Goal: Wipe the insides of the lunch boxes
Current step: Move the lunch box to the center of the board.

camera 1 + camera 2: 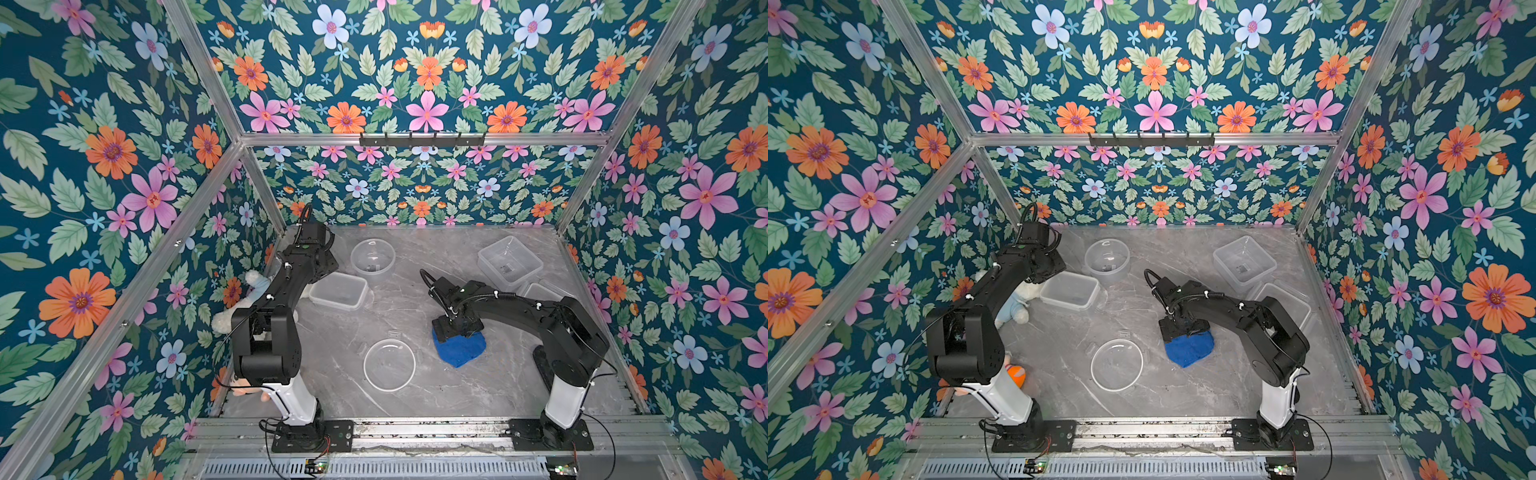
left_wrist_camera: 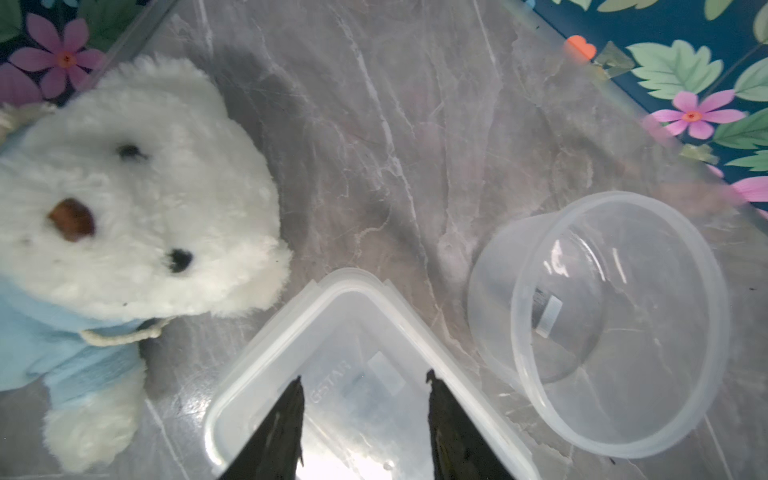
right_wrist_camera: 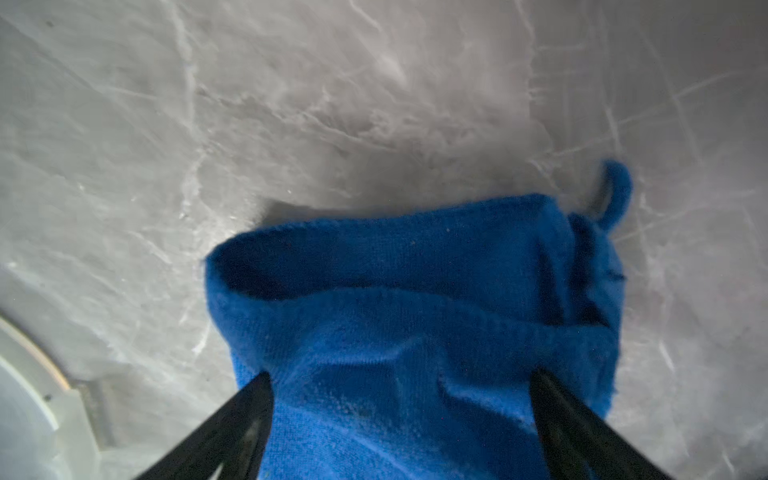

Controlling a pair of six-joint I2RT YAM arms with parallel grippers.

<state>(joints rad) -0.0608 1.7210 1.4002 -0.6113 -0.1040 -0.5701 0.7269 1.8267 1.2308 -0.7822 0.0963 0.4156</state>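
Three clear lunch boxes stand on the grey marble table. The round tub (image 1: pixel 372 258) (image 1: pixel 1106 259) (image 2: pixel 602 324) is at the back. The small rectangular tub (image 1: pixel 338 291) (image 1: pixel 1070 290) (image 2: pixel 332 332) lies in front of it, and the large square tub (image 1: pixel 509 262) (image 1: pixel 1244 262) is at the back right. My left gripper (image 2: pixel 363 378) hovers open over the rectangular tub, with nothing between its fingers. My right gripper (image 3: pixel 401 374) (image 1: pixel 453 328) is wide open and low over the crumpled blue cloth (image 1: pixel 461 347) (image 1: pixel 1190 349) (image 3: pixel 415 311), its fingers straddling the cloth.
A round clear lid (image 1: pixel 389 365) (image 1: pixel 1117 365) lies at front centre, left of the cloth. A square clear lid (image 1: pixel 1283 303) sits partly under the right arm. A white teddy bear (image 1: pixel 255 286) (image 2: pixel 124 187) lies by the left wall, and an orange toy (image 1: pixel 1016 374) behind the left arm's base.
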